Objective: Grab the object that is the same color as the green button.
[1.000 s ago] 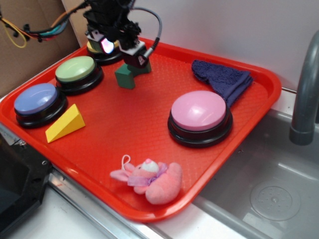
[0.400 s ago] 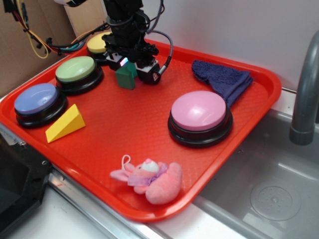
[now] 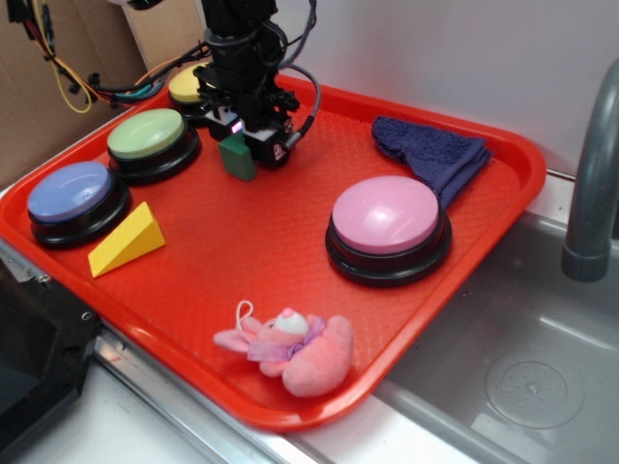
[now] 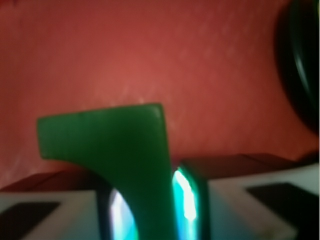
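The dark green arch block [image 3: 236,156] was recorded on the red tray [image 3: 242,242], toward the tray's 11 o'clock region, just beside the light green button [image 3: 147,134] at that button's 3 o'clock and near the yellow button [image 3: 189,84], which sat behind it at 12 o'clock. The gripper [image 3: 240,135] was positioned directly over the block. In the wrist view the narrow leg of the block [image 4: 145,200] was seen between the two fingers [image 4: 187,200], with reflected light glinting on the inner pads. The jaws were judged to be closed on, or all but closed on, that leg; firm contact on both sides could not be confirmed from the blurred view.

The step in hand was taken to be the securing of the grasp. It was judged that a good grasp would need the squeeze completed squarely on the flat faces of the leg before any lift, since the wider top of the block overhung to one side and could twist the block out of the grip. A straight vertical lift was considered advisable, so that neither nearby button would be struck.

The yellow wedge [image 3: 126,241], blue-purple button [image 3: 68,190], pink button [image 3: 386,215], blue cloth [image 3: 432,152] and pink plush toy [image 3: 295,349] were noted well apart from the work.
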Available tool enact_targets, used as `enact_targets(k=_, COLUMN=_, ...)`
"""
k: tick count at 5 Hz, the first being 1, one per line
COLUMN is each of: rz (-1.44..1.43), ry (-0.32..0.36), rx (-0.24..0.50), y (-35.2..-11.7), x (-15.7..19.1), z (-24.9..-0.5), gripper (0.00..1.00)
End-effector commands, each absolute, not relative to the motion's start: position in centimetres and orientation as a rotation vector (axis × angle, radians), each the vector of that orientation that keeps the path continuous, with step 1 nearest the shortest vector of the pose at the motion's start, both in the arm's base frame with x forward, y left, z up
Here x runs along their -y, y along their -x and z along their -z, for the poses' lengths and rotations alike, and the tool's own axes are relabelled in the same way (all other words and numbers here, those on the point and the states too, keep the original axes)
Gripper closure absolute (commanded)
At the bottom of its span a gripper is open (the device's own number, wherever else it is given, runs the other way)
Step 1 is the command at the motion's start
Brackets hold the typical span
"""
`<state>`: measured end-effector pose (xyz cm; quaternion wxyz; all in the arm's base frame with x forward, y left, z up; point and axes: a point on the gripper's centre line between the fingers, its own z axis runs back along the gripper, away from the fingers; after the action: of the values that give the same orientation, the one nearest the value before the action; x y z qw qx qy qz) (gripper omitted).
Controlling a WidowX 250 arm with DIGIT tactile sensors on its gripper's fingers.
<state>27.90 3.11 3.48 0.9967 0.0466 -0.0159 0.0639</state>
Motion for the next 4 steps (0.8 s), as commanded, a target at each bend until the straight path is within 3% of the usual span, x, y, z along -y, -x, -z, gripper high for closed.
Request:
enact_targets(k=1, rz=-0.021, ry=-0.078, rx=0.239, y=-26.9, x=-0.3, z=-13.8, gripper=1.00)
enact_targets(k=2, rz=0.045, ry=-0.017, rx=0.187, y=-24.4, x=1.3, z=-17.1, gripper=1.00)
enact_targets(k=3, rz=0.046, ry=0.017, rx=0.156, y=-21.8, x=2.3, z=-18.6, gripper=1.00)
enact_targets(k=4, rz=0.036, ry=0.003, rx=0.145, y=-20.2, x=2.2, z=-18.5, gripper=1.00)
